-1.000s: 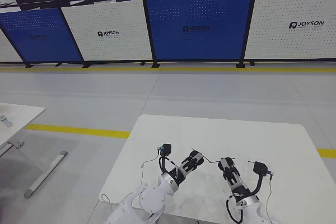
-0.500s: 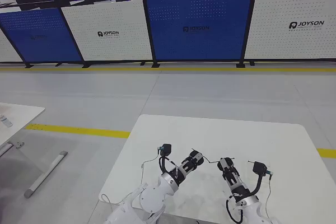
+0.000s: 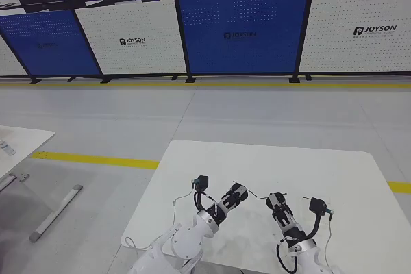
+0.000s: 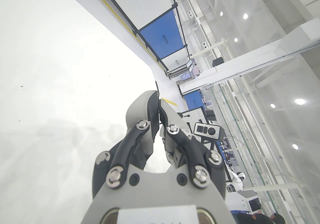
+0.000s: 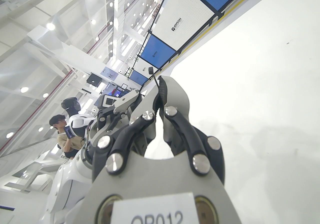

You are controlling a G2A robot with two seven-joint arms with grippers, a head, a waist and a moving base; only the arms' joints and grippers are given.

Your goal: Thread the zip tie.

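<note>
Above the table (image 3: 315,171), left gripper (image 4: 159,97) and right gripper (image 5: 159,85) each clamp the zip tie (image 5: 154,79); threading needs tip (image 4: 156,85) aligned squarely with head (image 5: 150,70).

The zip tie (image 5: 151,70) is thin black plastic with a dull sheen, the left gripper (image 4: 158,96) and right gripper (image 5: 160,82) have smooth pale-grey plastic fingers (image 4: 138,110), ribbed black pads (image 4: 152,108) and bright metal screws (image 4: 141,124), and the table (image 3: 260,164) is smooth matt white.
</note>
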